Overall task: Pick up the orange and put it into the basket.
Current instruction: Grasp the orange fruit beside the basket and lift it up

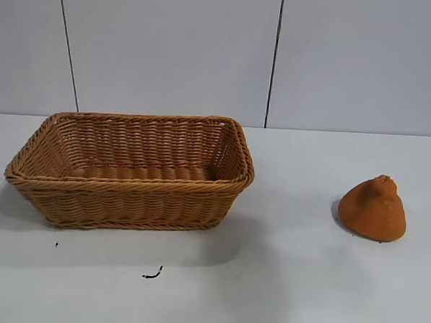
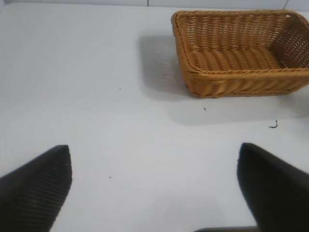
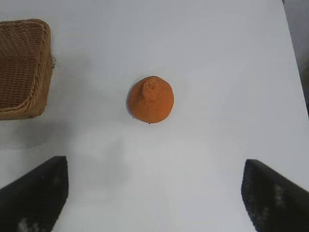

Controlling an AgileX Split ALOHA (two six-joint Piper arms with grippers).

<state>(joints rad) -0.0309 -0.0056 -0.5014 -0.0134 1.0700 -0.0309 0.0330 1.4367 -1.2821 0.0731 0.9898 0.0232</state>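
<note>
Wide white table (image 1: 281, 295) fills the scene, and on it sits the big rectangular tan-brown woven wicker basket (image 1: 132, 173), flared sides, braided rim, nothing visible inside it. Well apart from it, over on the right arm's side of the exterior view, there's the lumpy cone-shaped dull-orange fruit (image 1: 373, 208), resting on its broad base with the knobbed top up, touching nothing but the tabletop.

Now the right gripper (image 3: 154, 193): its two dark fingers (image 3: 34, 193) are spread wide, nothing between them, and in the right wrist view the orange (image 3: 151, 99) lies ahead of the gap, roughly on its centreline, with bare table between fruit and fingertips. So by my read this is the approach step; no grasp yet, fruit not lifted.

The left gripper (image 2: 154, 188) hangs over bare table, fingers likewise spread and holding nothing, with the basket (image 2: 241, 53) farther off in its view; it looks idle.

Smallest bits: a little dark squiggle mark (image 1: 152, 274) on the table in front of the basket.

What's next, I'd say: bring the open jaws down around the fruit's wider lower body, not the narrow knob, since that tapered shape could slip upward out of a high pinch, then close, lift clear of the rim and carry it across to the basket
</note>
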